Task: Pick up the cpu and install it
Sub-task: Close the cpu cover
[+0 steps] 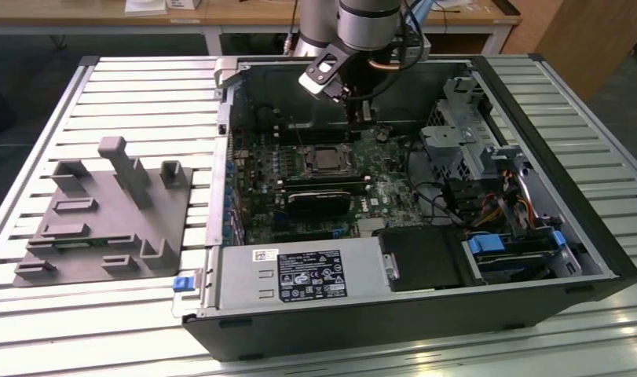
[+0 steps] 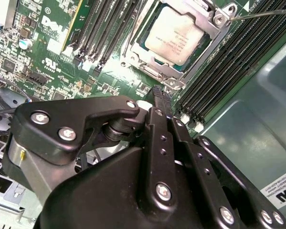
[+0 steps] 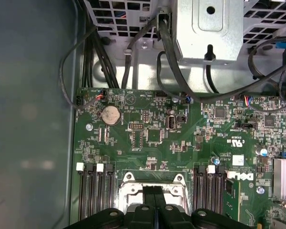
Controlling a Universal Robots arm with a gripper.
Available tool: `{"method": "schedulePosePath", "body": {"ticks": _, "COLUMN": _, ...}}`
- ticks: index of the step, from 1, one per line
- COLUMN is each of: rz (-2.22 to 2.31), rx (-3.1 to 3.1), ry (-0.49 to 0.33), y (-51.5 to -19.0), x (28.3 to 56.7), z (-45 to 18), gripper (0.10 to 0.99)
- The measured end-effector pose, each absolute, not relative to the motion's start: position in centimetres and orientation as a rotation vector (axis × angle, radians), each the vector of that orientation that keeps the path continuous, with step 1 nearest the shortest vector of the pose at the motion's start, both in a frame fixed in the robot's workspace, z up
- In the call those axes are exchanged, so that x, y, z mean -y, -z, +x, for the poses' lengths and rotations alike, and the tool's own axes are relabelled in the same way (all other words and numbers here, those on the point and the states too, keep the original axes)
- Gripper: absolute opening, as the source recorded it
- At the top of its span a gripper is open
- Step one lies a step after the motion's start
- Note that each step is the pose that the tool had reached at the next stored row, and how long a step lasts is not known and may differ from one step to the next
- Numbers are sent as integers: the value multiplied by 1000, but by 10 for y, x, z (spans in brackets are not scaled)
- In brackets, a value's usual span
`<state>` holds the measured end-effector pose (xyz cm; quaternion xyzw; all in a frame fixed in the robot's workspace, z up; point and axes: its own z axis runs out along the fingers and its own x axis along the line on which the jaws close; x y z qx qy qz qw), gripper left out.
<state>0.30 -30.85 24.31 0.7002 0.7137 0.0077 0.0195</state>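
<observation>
The cpu (image 2: 174,36), a silver-grey square with a pale rim, lies flat in the motherboard socket with the metal frame (image 2: 214,21) around it. The exterior view shows the cpu (image 1: 323,159) mid-board inside the open computer case. My gripper (image 1: 357,119) hangs above the board just behind the socket, apart from the chip. In both wrist views its black fingers (image 2: 161,95) are pressed together with nothing between them, and the gripper (image 3: 154,191) tips sit over the socket frame (image 3: 128,188).
A grey fixture plate (image 1: 98,212) with upright blocks lies on the slatted table at the exterior view's left. Inside the case are a black card (image 1: 318,200), a power supply (image 1: 297,275), a drive cage (image 1: 459,141), memory slots (image 2: 229,71) and loose cables (image 3: 171,57).
</observation>
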Motion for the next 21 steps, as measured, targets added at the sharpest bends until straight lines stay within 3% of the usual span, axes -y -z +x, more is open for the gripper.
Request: {"method": "schedulePosePath", "body": {"ticks": 21, "rz": 2173, "rx": -2215, "ry": -24, "y": -243, "x": 309, "z": -6, "gripper": 106}}
